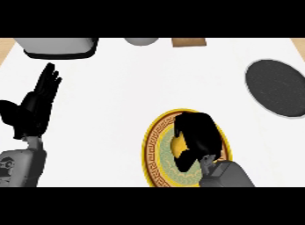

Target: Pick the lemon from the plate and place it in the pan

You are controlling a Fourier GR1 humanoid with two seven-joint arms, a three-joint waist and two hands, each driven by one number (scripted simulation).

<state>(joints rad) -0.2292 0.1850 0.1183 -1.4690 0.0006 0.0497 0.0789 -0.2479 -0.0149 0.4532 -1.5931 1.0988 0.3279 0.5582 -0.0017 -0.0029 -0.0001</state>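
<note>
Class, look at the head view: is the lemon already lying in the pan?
No. The pan shows only its dark inside, while the lemon sits on the plate under the right hand.

The left robot hand (33, 107) rests open at the left, fingers straight and pointing up. The right robot hand (197, 134) curls downward, forearm low.

No readable text, label, brand or number is showing anywhere on the counter (128, 101). The plate (153, 145) is carrying only a patterned ornamental band around its rim, not lettering, and the pan (279, 88) is showing no markings.
</note>
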